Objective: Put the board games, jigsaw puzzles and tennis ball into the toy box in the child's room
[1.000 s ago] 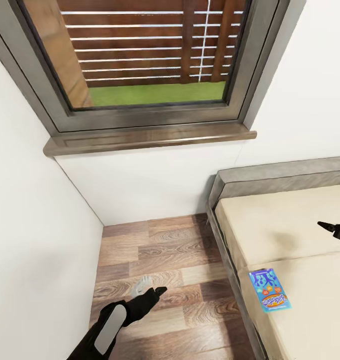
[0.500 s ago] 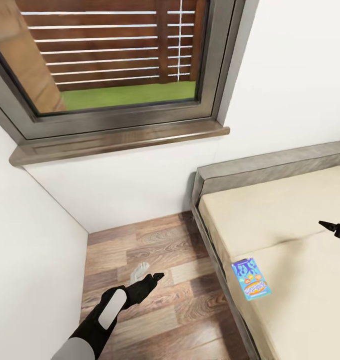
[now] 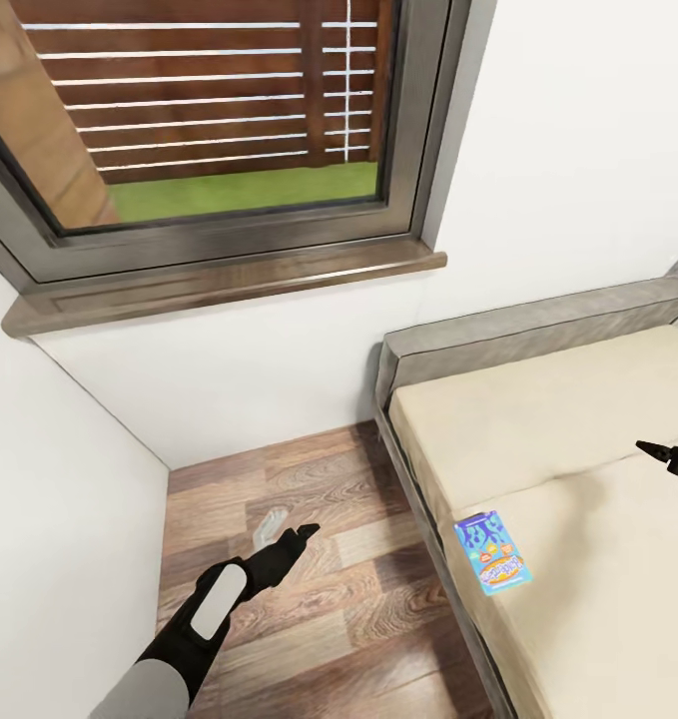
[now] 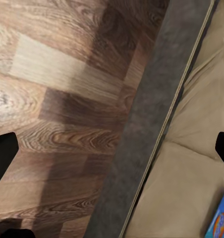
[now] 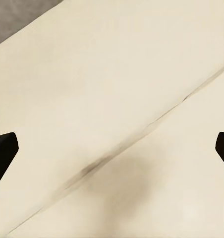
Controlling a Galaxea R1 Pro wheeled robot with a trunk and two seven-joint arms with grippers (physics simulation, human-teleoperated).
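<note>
One flat blue board game box (image 3: 491, 552) lies near the left edge of the cream mattress (image 3: 578, 439). Our left gripper (image 3: 301, 532) hangs over the wood-plank floor (image 3: 309, 619), our right gripper (image 3: 650, 450) over the mattress farther right — both with jaws spread wide, grasping nothing.

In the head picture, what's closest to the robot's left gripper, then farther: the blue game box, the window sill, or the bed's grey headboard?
From the left gripper:
1. Blue game box, on the bed's near edge.
2. Grey headboard, at the wall beyond the mattress.
3. Window sill, up on the wall.

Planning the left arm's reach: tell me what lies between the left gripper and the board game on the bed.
In the head view, wood floor, then the bed's grey frame separate the left gripper from the board game.
</note>
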